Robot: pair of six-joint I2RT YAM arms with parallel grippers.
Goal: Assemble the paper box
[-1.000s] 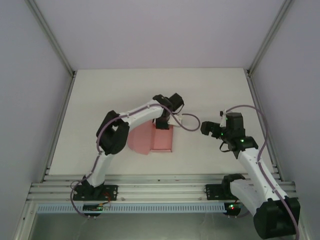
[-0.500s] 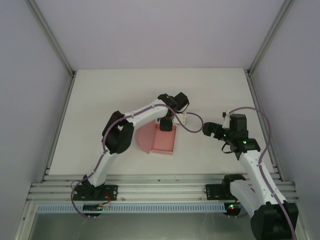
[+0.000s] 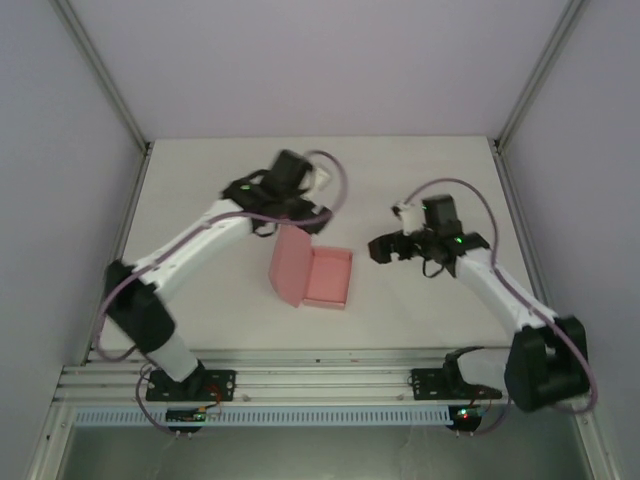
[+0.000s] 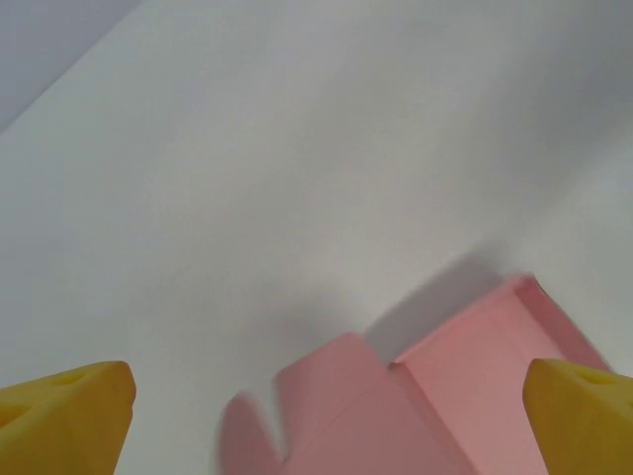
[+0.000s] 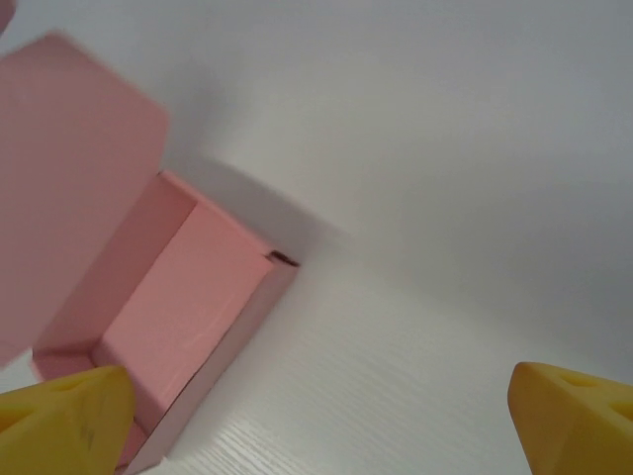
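1. Paper box (image 3: 312,276) sits on table (image 3: 200,170), roughly mid-table, betw. the two arms and a bit toward the near edge.
2. Box form: shallow pink tray, walls folded up, open side up. The lid panel stands tilted off the tray's left long edge. Not closed.
3. L gripper (image 3: 300,218) is over the table at the far-left end of the box, by the lid's top edge. Top view doesn't show whether it touches the card.
4. L wrist view: yellow fingertips (image 4: 69,411) are at the two lower corners of the frame, so L gripper (image 4: 326,411) is spread wide w/ nothing pinched. Pink box (image 4: 475,396) lies low in frame betw. the tips, w/ a rounded flap at its left.
5. R gripper (image 3: 380,250) is to the right of the box, near but apart, pointing left toward it.
6. R wrist view: yellow fingertips (image 5: 574,416) are at both lower corners, so R gripper (image 5: 326,421) is spread wide and holds nothing. Box (image 5: 188,297) is at left, tray inside visible, lid rising at upper left.
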